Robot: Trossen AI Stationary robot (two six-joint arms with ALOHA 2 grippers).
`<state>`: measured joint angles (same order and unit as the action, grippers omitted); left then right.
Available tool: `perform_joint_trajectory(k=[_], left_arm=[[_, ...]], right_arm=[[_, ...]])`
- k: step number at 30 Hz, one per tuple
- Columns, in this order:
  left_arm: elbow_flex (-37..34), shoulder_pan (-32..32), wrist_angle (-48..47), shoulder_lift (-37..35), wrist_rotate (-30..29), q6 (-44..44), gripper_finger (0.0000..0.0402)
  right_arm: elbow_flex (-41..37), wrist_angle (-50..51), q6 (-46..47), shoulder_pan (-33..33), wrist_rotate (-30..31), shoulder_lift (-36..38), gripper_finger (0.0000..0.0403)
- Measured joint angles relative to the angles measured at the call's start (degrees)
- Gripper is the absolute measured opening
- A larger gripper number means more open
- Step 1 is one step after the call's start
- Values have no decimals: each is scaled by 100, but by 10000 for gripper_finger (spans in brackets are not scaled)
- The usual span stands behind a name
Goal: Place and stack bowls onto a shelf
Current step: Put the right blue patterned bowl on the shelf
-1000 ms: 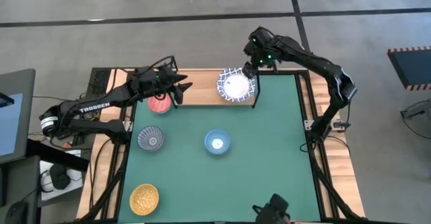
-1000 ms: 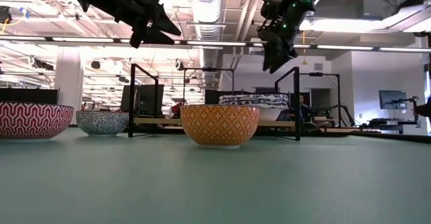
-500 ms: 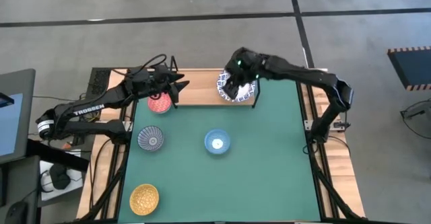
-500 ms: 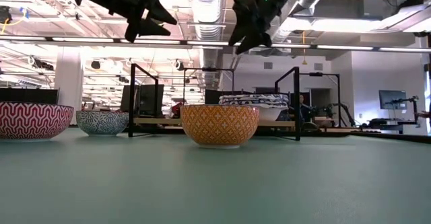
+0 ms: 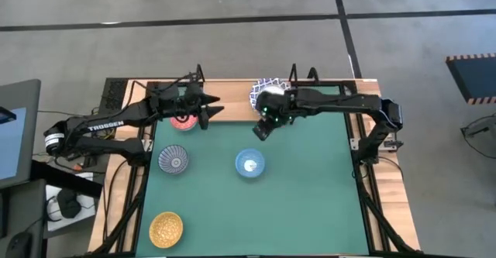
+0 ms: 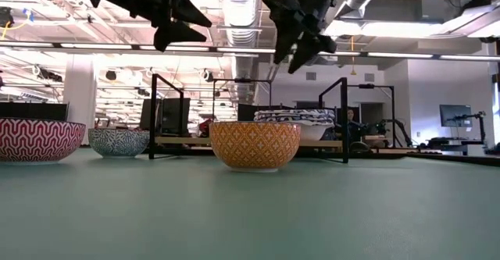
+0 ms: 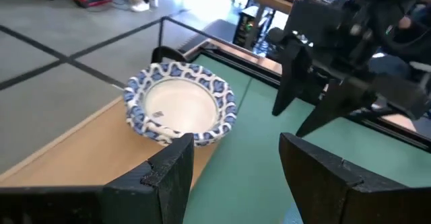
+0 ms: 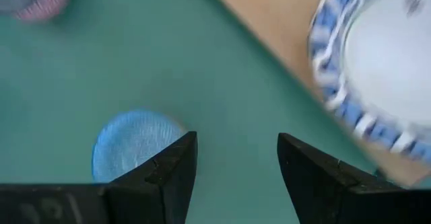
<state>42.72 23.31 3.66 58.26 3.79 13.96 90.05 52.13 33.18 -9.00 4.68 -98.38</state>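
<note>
The green mat [image 5: 310, 188] covers most of the table, and its right half and near centre lie open, with bowls only along the left side and middle. The shelf [image 5: 232, 111] runs along the far edge of the mat, its light-wood board bare between its 2 ends. A white bowl with a blue lattice rim [image 5: 267, 95] sits on the right end of the shelf, close to the board's front edge as the left wrist view shows [image 7: 178, 109]. The red bowl [image 5: 184, 119] sits at the shelf's left end, partly hidden by the left arm. The right gripper [image 5: 262, 129] hangs above the mat just in front of the shelf, between the white bowl and the light blue bowl [image 5: 249, 164]; its fingers [image 8: 165, 177] stand apart with nothing between them, and in its wrist view the light blue bowl [image 8: 135, 143] lies just outside one finger while the white bowl [image 8: 377, 69] lies well off to the other side. The left gripper [image 5: 208, 111] hovers over the shelf beside the red bowl, its fingers [image 7: 168, 177] spread wide and empty, pointing toward the white bowl. The grey-blue patterned bowl [image 5: 173, 160] and the golden-yellow bowl [image 5: 166, 228] rest on the mat's left side, well apart from both grippers.
</note>
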Motion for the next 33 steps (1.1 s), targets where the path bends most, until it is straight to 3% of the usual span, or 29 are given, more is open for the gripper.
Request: perform_joint_trajectory(k=[8, 19, 23, 33], left_arm=[[0, -353, -231, -2, 336, -55, 203], [0, -594, -1573, -2, 298, -322, 203], [0, -695, -1879, -2, 282, -350, 203], [0, -927, -1939, -2, 188, -128, 203]], right_arm=[[-497, -317, 998, 454, -139, -453, 230], [-530, -554, 1775, 944, -238, -1470, 219], [-537, -582, 1910, 1088, -303, -1686, 188], [-537, -657, 1939, 1109, -312, -1693, 56]])
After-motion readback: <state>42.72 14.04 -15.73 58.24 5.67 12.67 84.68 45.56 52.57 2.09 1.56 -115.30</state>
